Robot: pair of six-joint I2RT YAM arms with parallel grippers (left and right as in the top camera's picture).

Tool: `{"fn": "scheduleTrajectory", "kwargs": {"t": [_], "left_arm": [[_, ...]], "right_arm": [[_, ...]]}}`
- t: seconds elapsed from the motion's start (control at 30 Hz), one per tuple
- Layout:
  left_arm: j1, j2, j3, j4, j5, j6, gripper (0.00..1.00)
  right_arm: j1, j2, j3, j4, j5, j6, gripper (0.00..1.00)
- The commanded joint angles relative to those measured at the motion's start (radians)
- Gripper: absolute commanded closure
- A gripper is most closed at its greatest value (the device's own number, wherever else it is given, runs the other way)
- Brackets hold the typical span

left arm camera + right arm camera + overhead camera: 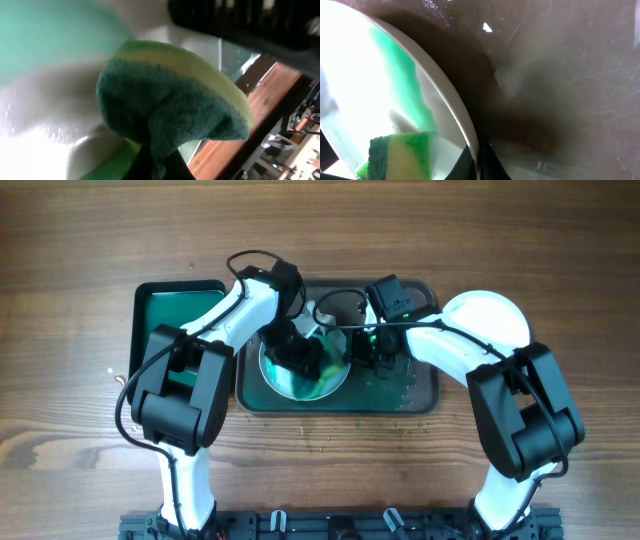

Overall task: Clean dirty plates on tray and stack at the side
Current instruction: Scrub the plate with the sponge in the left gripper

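A white plate [300,385] with teal-green smears lies on the left half of the dark tray [420,395]. My left gripper [300,358] is shut on a green and yellow sponge [170,100] and presses it on the plate [45,135]. My right gripper [358,348] is shut on the plate's right rim [465,125]. The right wrist view shows the sponge [400,155] on the smeared plate and the tray floor [560,75]. A clean white plate [490,320] lies on the table right of the tray, partly under my right arm.
A narrow green tray [160,305] stands left of the dark tray, partly under my left arm. Green specks lie on the dark tray's right half [400,385] and on the wooden table [320,442] in front of it.
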Motion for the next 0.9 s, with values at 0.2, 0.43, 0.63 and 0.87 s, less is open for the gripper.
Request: {"fn": "scheduleTrajectory", "kwargs": {"t": [0.2, 0.43, 0.63, 0.87], "left_arm": [[-0.009, 0.013, -0.013, 0.231, -0.735, -0.667, 0.96], [-0.01, 0.013, -0.013, 0.108, -0.943, -0.909, 0.96], [-0.011, 0.013, -0.013, 0.098, -0.175, -0.406, 0.96], [-0.011, 0.013, -0.013, 0.219, 0.114, -0.279, 0.96]], "right_arm": [[-0.013, 0.021, -0.027, -0.003, 0.037, 0.024, 0.96], [-0.013, 0.021, -0.027, -0.003, 0.037, 0.024, 0.96], [-0.013, 0.021, -0.027, -0.003, 0.037, 0.023, 0.96], [-0.013, 0.021, -0.027, -0.003, 0.037, 0.023, 0.96]]}}
